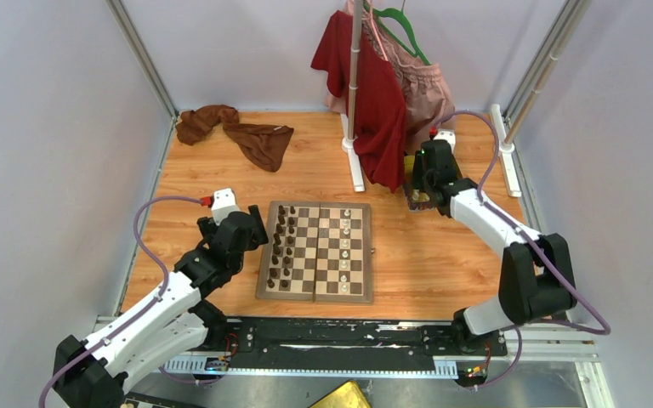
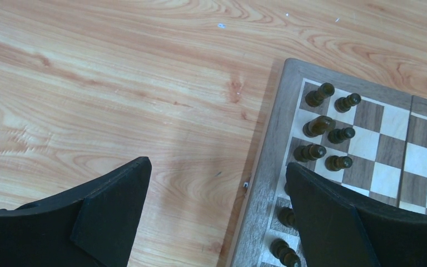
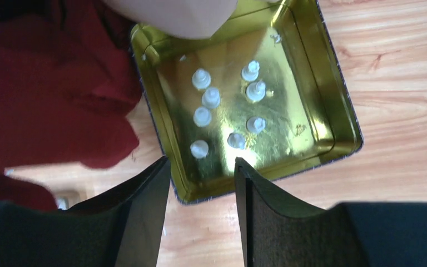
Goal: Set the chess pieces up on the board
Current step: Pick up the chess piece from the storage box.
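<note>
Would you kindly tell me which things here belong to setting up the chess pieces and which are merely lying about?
For the job: board, dark pieces, white pieces, gold tray holding them.
Lying about: brown cloth, red garment, pink garment.

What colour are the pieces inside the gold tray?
The pieces in the tray are cream-white. The right wrist view shows them best.

Pale grey walls (image 1: 51, 127) enclose a desk (image 1: 425, 263) of light, orange-toned wood grain, with metal posts (image 1: 140, 55) at the far corners. At the back, a white clothes stand (image 1: 356, 76) bears a red garment (image 1: 378, 110) and a green hanger (image 1: 404, 30). A brown cloth (image 1: 242, 132) lies crumpled at far left. Lighting is even.
</note>
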Robot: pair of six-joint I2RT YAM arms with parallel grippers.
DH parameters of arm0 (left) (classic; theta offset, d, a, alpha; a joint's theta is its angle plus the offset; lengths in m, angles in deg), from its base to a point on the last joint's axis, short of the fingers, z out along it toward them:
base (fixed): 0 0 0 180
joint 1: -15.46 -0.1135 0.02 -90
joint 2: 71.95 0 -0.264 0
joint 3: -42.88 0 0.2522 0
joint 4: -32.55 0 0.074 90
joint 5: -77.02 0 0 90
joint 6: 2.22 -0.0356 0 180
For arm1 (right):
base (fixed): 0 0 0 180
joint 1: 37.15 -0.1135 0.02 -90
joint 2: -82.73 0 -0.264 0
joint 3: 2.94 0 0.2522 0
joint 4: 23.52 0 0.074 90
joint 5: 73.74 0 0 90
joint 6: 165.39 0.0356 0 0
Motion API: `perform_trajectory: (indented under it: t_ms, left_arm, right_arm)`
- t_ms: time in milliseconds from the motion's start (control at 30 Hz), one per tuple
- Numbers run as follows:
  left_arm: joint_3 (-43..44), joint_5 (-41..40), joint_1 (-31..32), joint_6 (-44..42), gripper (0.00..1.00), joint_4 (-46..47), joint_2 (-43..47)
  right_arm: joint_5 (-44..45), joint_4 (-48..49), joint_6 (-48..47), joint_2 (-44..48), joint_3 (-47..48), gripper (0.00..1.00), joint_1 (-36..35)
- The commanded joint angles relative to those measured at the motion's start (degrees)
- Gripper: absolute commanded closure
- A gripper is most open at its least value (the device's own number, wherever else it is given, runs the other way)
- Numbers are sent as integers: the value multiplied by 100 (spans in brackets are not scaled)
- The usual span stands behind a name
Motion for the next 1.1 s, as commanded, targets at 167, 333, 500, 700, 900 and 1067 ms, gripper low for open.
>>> perform_trajectory:
  t_ms: [167,333,500,700,900,1067]
  left_arm:
    - [121,-276,-36,-41,0,415,174]
    - [131,-310,-45,-40,0,517,102]
    - [131,-373,-52,-39,0,579,19]
    - [123,-373,-73,-56,0,697,-68]
    - [111,-372,-115,-87,0,757,-169]
    - [66,-344,-180,-102,0,818,-182]
  right_arm:
    - [-386,379,208,-1026,729,53,418]
    - [-434,400,243,-1398,890,54,493]
    - [-506,429,286,-1663,951,56,557]
    - [-561,459,316,-1901,990,58,596]
    - [-607,504,331,-2089,1008,64,613]
    - [-559,504,287,-2134,1017,74,629]
